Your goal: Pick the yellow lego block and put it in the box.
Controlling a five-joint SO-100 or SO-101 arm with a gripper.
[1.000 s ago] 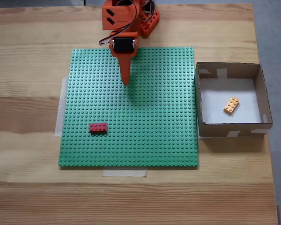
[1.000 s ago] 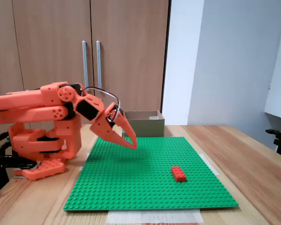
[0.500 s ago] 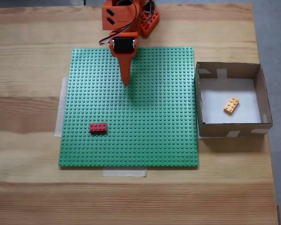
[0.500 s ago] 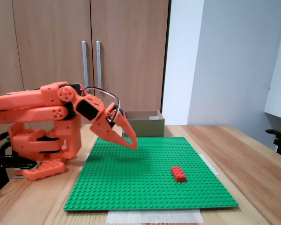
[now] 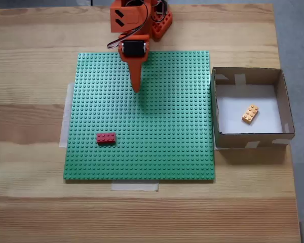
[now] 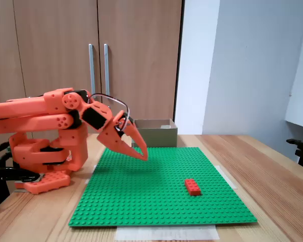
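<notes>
From above, in a fixed view: yellow lego block (image 5: 250, 114) already lying flat on the white bottom of the box (image 5: 248, 138), about in the box's middle as seen here, clear of all four walls, studs up. Long axis on a diagonal, running from the lower left to the upper right of this view, so neither square to the box walls nor to the desk (image 5: 30, 61) edges. Box itself sitting by the right edge of the desk, just beside the green baseplate (image 5: 167, 152). Pincer (image 5: 136, 89) empty and closed to a single point, hanging over the far half of the baseplate, well apart from the box; red brick (image 5: 106, 137) resting untouched near the plate's near-left corner. Judged from this: placing step done, task all but finished, nothing left beyond parking the arm; no further grasp called for. From the side, in a fixed view: pincer (image 6: 143, 156) tilted downward with tips together just above the baseplate (image 6: 141, 201), gripping nothing; box (image 6: 154, 132) standing behind it toward the back of the desk, contents hidden by the near wall; red brick (image 6: 193, 186) on the plate's near right part.
</notes>
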